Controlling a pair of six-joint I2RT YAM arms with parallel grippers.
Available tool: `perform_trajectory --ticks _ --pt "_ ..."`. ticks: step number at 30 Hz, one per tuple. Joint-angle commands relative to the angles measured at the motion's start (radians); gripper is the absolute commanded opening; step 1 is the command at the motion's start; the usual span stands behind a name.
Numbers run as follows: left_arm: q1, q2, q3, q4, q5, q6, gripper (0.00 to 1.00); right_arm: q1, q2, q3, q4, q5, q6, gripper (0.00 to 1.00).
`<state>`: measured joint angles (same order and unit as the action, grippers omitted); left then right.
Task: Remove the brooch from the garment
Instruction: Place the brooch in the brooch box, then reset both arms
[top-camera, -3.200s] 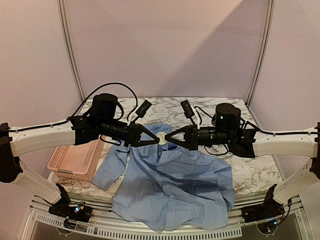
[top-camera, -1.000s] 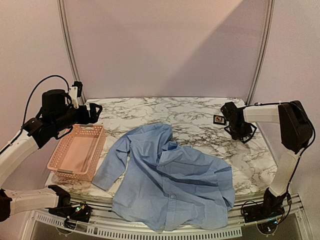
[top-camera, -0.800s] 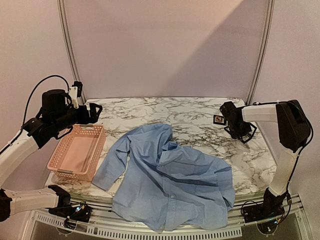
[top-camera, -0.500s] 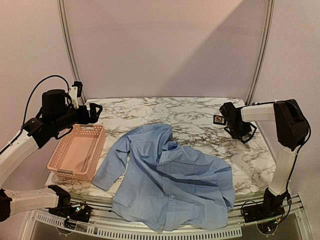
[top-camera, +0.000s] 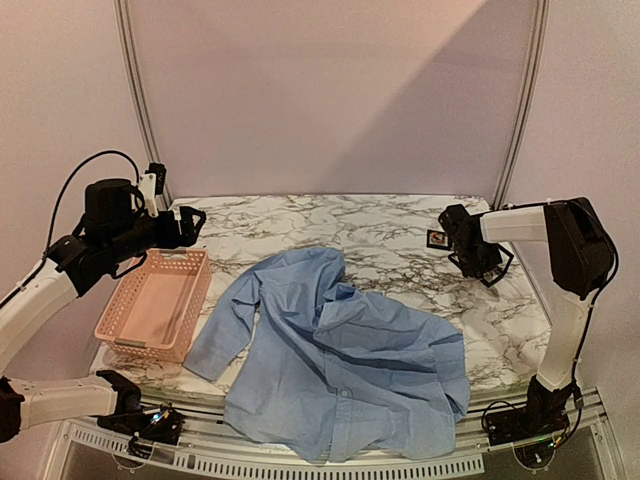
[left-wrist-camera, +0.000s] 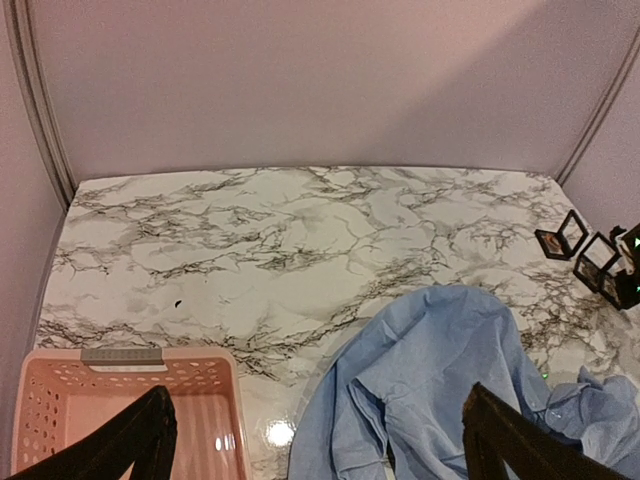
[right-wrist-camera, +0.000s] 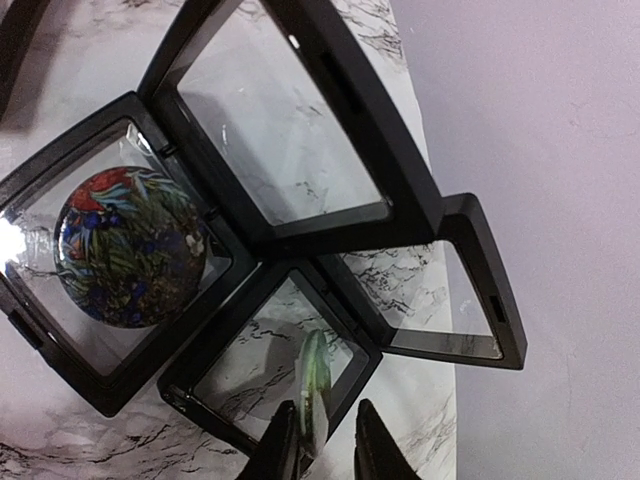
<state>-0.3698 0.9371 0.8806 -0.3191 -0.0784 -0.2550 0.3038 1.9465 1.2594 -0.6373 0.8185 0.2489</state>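
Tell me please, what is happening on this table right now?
The right gripper is at the far right side of the table, with a small brooch edge-on between its fingers, over an open black display case. Whether it grips the brooch cannot be told. The light blue shirt lies loose mid-table, untouched. The left gripper hangs open above the pink basket.

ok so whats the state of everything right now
shirt: crumpled on the table, no brooch visible on it
pink basket: upright, empty
left gripper: wide open, empty
right gripper: slightly parted around a pale brooch, grip unclear
display cases: lids open, one holding a colourful brooch
pale brooch: on edge over the other case
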Motion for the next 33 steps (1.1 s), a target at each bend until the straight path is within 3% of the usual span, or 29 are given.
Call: perform_trajectory --ticks 1,9,21,26,33 --pt "0.013 0.004 -0.006 -0.005 0.011 -0.001 1.0 -0.007 0.022 0.026 -0.027 -0.013 0.018 0.21" --pt "0.013 0.005 -0.007 -0.006 0.0 0.004 1.0 -0.007 -0.035 0.027 -0.053 -0.084 0.049 0.27" --pt "0.029 0.03 0.0 -0.01 -0.023 -0.023 1.0 -0.008 -0.205 -0.015 0.02 -0.376 0.013 0.56" --pt "0.061 0.041 0.012 -0.033 -0.08 -0.036 1.0 -0.012 -0.287 -0.047 0.097 -0.525 -0.002 0.73" --pt "0.137 0.037 0.019 -0.041 -0.101 -0.065 1.0 -0.111 -0.426 -0.12 0.226 -0.768 0.006 0.81"
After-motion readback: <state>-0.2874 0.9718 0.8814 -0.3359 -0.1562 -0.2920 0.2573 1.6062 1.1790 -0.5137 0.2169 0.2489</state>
